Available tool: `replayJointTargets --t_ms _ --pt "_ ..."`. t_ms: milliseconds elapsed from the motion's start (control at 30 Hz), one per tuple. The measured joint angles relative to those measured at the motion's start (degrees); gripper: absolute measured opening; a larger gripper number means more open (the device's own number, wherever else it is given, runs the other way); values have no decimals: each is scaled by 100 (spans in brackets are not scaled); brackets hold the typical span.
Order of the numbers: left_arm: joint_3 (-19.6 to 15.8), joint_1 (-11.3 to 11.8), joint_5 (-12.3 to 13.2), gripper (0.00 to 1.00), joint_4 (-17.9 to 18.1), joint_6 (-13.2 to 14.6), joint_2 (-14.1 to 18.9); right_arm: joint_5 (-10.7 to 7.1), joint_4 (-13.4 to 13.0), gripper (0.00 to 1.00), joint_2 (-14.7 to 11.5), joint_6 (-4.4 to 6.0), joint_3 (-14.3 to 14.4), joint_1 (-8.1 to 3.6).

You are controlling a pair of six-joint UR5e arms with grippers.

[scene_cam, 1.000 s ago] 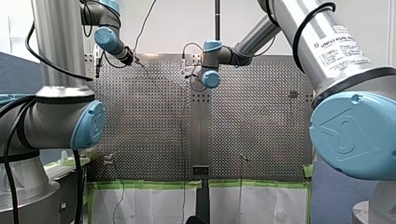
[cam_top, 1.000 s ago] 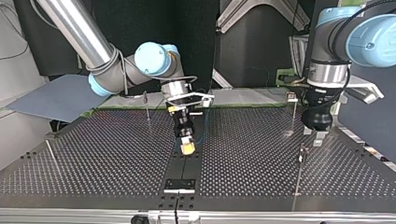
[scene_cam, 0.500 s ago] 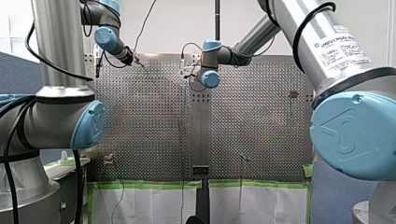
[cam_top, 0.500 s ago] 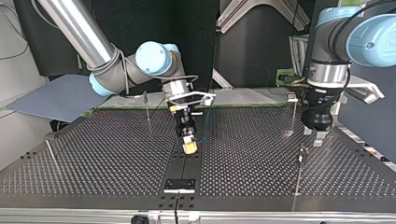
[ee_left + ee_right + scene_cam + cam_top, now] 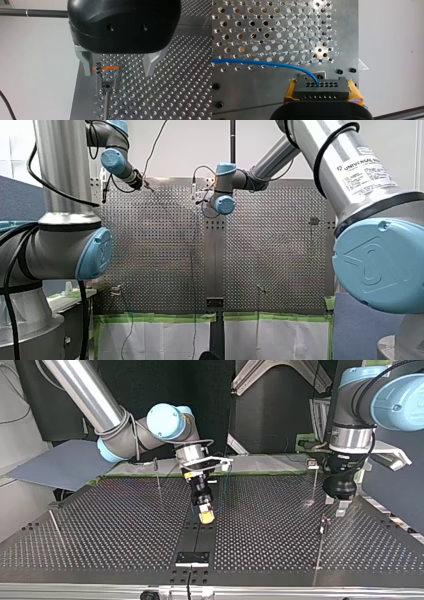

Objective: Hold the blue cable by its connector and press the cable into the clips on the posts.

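In the right wrist view my right gripper [image 5: 322,93] is shut on a black connector [image 5: 322,87], its yellow pads [image 5: 289,90] on either side. A blue cable [image 5: 262,63] leaves the connector's face and curves off across the perforated table. The top view has this gripper [image 5: 205,515] low over the table's middle strip. My left gripper [image 5: 118,74] stands open, its metal fingers [image 5: 87,66] astride a clip with an orange band [image 5: 108,75] on a thin post. In the top view the left gripper [image 5: 341,505] hangs just above that post [image 5: 323,532] at the right.
Other thin posts rise from the perforated table [image 5: 280,530]: one with a clip at the back right [image 5: 314,480], one at the back left [image 5: 157,474], a leaning rod at the far left [image 5: 56,525]. A black bracket [image 5: 192,558] sits at the near edge.
My right gripper with the connector has shifted a little toward the top view's right and slightly further from that camera. My left arm has not moved.
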Motion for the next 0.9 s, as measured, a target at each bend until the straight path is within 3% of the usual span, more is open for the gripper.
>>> replayJointTargets --t_ms 900 --pt "-83 -13 0 100 -84 -85 148 -127 -2 0 10 0 -2 40"
